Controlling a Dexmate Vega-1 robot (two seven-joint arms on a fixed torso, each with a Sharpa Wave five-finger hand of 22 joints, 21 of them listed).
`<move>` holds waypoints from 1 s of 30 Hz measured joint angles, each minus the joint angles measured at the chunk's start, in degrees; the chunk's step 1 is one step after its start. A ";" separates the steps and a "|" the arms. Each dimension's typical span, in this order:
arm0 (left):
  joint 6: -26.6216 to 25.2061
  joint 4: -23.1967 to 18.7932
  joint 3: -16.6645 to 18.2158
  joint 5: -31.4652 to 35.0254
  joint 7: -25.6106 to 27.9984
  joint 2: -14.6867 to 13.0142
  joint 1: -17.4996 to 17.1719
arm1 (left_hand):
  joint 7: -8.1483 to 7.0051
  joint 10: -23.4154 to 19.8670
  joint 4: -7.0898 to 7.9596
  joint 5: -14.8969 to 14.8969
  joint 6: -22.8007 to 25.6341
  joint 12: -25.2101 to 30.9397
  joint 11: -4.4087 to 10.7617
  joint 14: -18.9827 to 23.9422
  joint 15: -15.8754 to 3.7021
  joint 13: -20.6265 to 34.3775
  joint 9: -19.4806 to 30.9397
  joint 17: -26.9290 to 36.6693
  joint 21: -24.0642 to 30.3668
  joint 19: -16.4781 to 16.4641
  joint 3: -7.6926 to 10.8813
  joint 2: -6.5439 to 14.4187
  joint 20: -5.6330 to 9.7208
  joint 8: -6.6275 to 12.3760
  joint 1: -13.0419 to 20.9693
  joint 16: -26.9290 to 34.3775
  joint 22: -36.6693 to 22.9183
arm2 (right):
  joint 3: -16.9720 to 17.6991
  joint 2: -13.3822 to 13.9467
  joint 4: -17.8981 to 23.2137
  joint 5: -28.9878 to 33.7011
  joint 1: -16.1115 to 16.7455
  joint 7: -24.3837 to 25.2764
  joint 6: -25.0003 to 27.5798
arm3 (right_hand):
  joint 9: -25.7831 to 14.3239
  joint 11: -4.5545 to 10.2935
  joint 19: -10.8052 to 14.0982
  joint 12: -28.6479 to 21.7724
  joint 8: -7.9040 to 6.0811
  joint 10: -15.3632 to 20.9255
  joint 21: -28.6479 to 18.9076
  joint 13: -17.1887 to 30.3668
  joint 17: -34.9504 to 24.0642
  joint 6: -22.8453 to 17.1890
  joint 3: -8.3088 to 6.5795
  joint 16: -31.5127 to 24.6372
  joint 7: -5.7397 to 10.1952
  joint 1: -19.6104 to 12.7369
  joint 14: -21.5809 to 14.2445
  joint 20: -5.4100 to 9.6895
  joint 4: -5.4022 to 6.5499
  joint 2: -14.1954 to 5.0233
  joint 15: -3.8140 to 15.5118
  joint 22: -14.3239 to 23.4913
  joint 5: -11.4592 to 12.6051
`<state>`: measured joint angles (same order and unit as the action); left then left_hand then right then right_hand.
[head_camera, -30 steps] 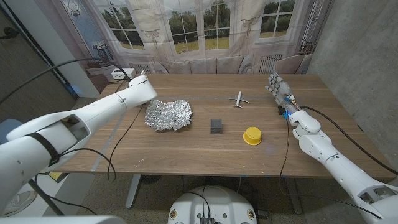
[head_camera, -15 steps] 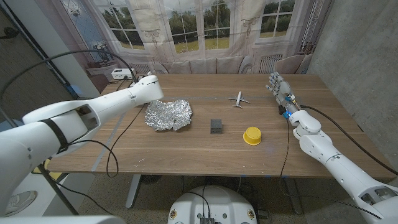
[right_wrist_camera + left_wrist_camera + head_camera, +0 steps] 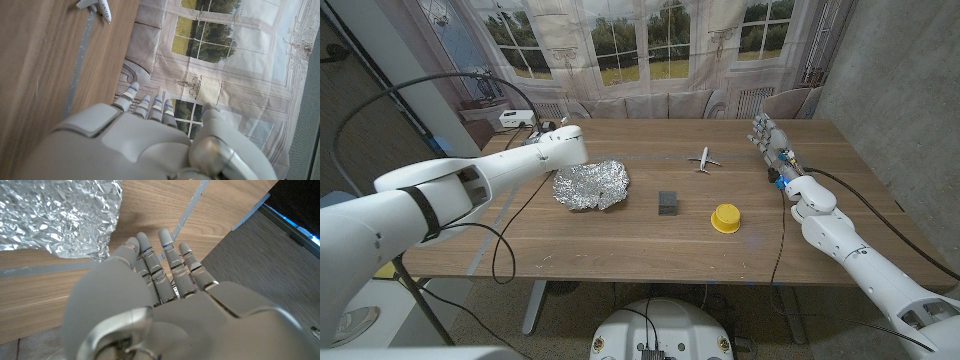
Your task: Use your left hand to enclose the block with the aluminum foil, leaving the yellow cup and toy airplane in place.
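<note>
Nothing is wrapped yet: the left hand (image 3: 165, 305), fingers (image 3: 167, 255) partly curled, slightly apart and holding nothing, has the crumpled silver aluminum foil sheet (image 3: 591, 185) just beyond its fingertips, and the small dark grey block (image 3: 668, 203) lies bare past that.

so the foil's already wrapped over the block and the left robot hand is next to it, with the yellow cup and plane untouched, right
Not quite. The head view shows the block bare on the table, apart from the crumpled foil. The rest holds: the left robot hand is beside the foil, and the yellow cup and plane sit untouched.
</note>
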<state>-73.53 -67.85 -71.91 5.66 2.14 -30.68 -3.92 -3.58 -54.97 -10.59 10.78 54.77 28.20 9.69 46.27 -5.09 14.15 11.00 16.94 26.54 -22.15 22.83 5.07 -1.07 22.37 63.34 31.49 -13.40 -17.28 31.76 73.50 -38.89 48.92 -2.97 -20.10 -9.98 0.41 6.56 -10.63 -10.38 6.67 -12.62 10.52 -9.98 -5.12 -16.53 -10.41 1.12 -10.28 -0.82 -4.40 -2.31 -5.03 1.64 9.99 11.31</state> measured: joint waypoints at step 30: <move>-2.52 1.44 -0.67 1.97 2.56 1.94 -0.47 | 5.07 21.93 11.28 0.72 -28.92 -4.57 -6.61 -13.00 1.84 10.67 2.30 0.87 6.07 6.44 -15.89 -10.03 -6.19 -10.57 -19.77 -11.13 -0.18 | 0.61 0.73 2.23 0.04 1.81 0.85 -0.01 | 0.00 -0.72 0.89 -0.41 0.00 1.35 0.00 0.00 0.00 -0.21 0.25 -0.45 -0.21 0.12 -1.33 0.28 -0.25 -0.14 0.12 0.00 0.00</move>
<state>-76.05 -66.41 -72.59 7.63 4.70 -28.74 -4.39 1.49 -33.04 0.68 11.51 25.85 23.62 3.07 33.27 -3.25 24.82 13.30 17.81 32.61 -15.71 6.94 -4.97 -7.26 11.80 43.57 20.36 -13.58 -16.67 32.49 75.73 -38.85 50.73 -2.11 -20.11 -9.98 -0.30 7.45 -11.04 -10.38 8.02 -12.62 10.52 -9.98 -5.33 -16.28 -10.86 0.91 -10.16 -2.15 -4.13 -2.55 -5.17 1.76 9.99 11.31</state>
